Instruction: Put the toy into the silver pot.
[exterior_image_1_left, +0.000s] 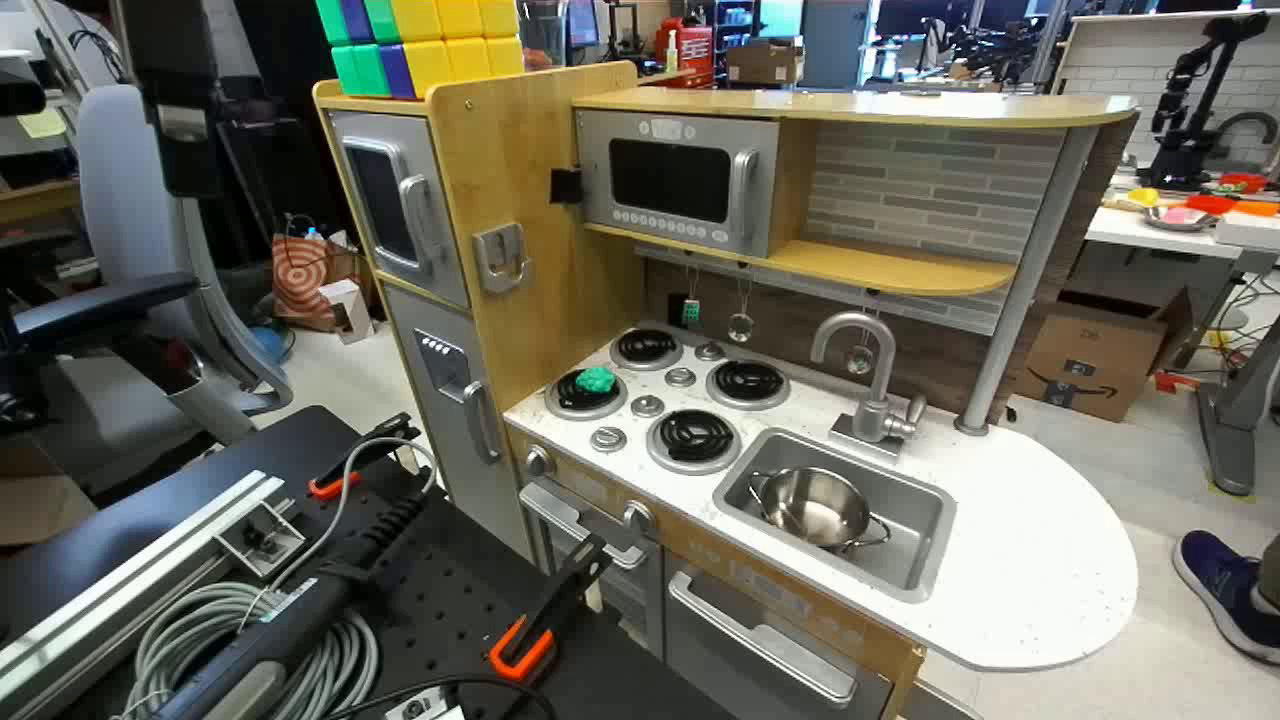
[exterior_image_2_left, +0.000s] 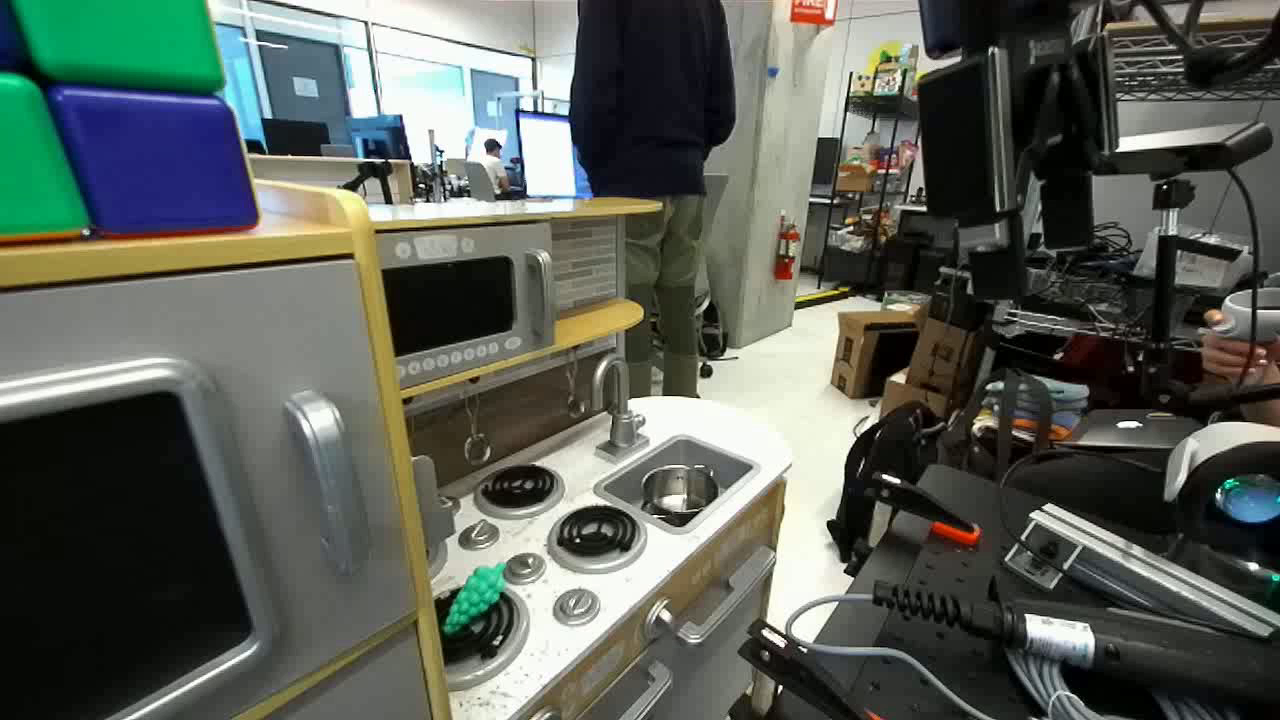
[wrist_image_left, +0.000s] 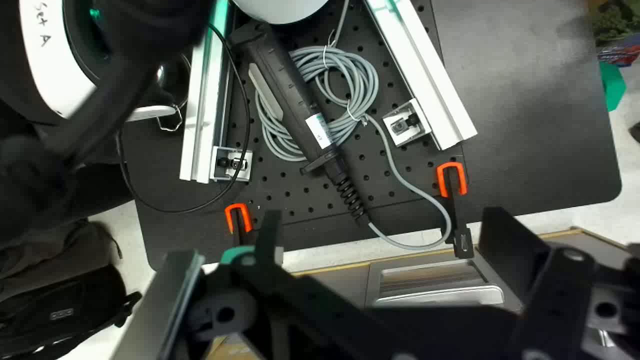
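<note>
The toy (exterior_image_1_left: 596, 380) is a bumpy bright green cluster lying on a black burner disc on the play stove, nearest the tall cabinet. The toy also shows in an exterior view (exterior_image_2_left: 477, 597), lying tilted across the burner. The silver pot (exterior_image_1_left: 815, 505) is a shiny round metal pot with two handles, standing inside the grey sink basin; it also shows in an exterior view (exterior_image_2_left: 680, 490). My gripper (wrist_image_left: 382, 235) is open in the wrist view, fingers wide apart with nothing between them. It is above the black table and kitchen front, away from toy and pot, which are out of the wrist view.
The faucet (exterior_image_1_left: 870, 385) rises behind the sink (exterior_image_1_left: 940, 540). The microwave shelf (exterior_image_1_left: 900, 268) overhangs the counter's back. The tall cabinet (exterior_image_1_left: 545, 200) walls off the toy's side. Colored blocks (exterior_image_1_left: 430, 50) stand on top. The black table (wrist_image_left: 540, 125) holds cables, rails and orange-tipped clamps (wrist_image_left: 452, 180).
</note>
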